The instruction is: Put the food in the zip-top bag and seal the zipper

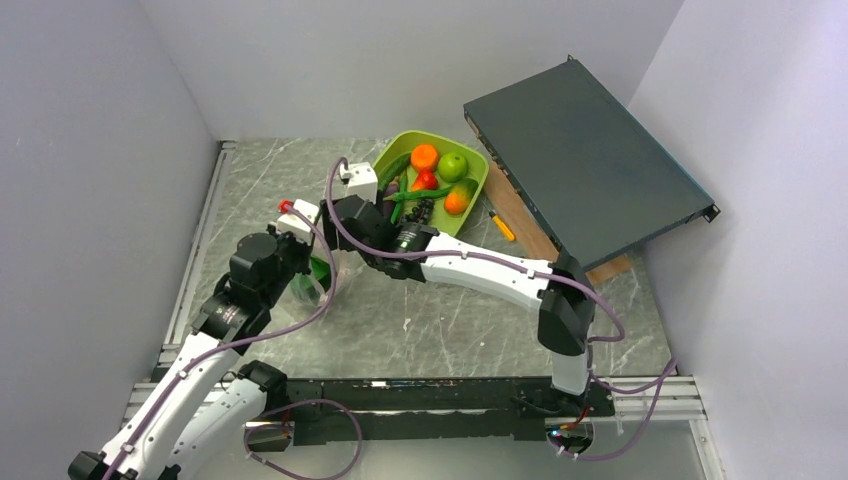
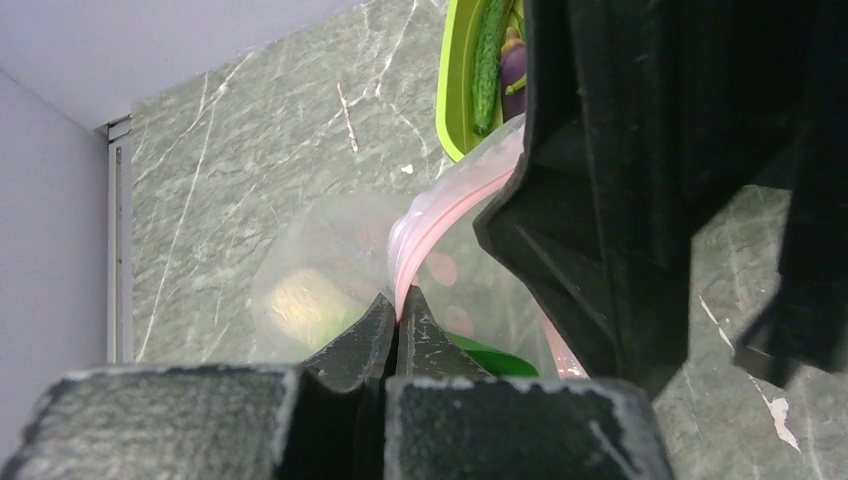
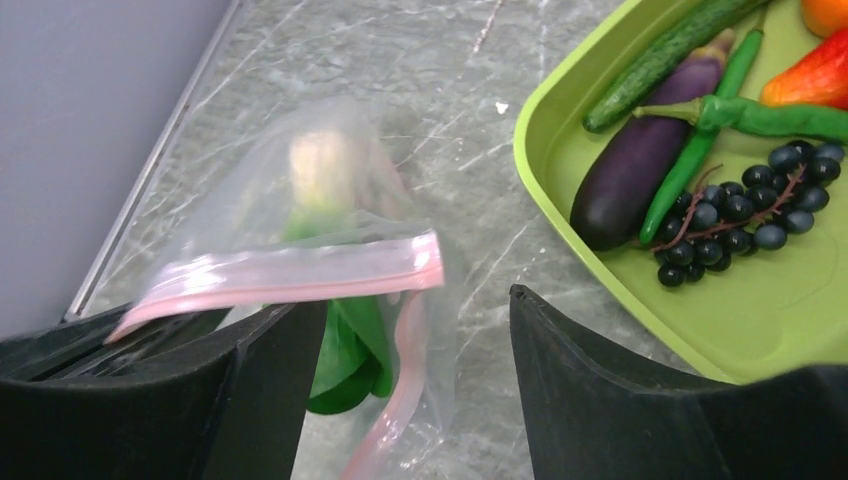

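Likely the main hazard is the bag (image 3: 330, 200) itself. The left tool (image 2: 398, 310) is clamped shut on only one spot of the pink zipper (image 3: 300, 275), so the limp mouth could sag closed or swing, and the next piece could miss it. The right tool (image 3: 410, 320) hangs just beside the mouth, jaws spread, holding nothing.

The bag hangs over the counter (image 3: 400, 60) with one white-green leek (image 3: 320, 165) inside. The green tray (image 3: 780, 300) holds the eggplant (image 3: 645, 165), grapes (image 3: 745, 210), cucumber (image 3: 670, 50), green pods (image 3: 770, 118), red pepper (image 3: 815, 75), an orange (image 1: 424, 156) and an apple (image 1: 453, 165).
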Action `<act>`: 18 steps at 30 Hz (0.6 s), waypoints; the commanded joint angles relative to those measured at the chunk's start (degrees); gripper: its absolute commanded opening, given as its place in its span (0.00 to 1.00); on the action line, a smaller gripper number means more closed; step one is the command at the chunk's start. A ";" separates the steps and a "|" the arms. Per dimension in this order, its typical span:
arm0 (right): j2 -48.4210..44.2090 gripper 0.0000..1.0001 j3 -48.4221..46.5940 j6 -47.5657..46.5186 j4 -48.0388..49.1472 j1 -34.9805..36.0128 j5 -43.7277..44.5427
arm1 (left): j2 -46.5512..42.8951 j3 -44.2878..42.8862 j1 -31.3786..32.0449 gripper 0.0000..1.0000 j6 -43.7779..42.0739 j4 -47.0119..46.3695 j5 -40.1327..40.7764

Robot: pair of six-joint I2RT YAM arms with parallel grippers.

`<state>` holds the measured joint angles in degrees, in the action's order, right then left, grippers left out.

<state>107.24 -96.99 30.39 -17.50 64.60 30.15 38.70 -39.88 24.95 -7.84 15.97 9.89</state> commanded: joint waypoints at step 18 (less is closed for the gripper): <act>-8.17 0.00 14.18 16.71 30.27 -13.20 -54.27 | -1.86 -1.50 0.14 0.00 0.75 -3.20 -0.49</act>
<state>107.59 -92.23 38.72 -12.64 60.49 11.35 38.20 -39.88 24.95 -7.68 15.77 9.91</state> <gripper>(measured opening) 0.010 0.013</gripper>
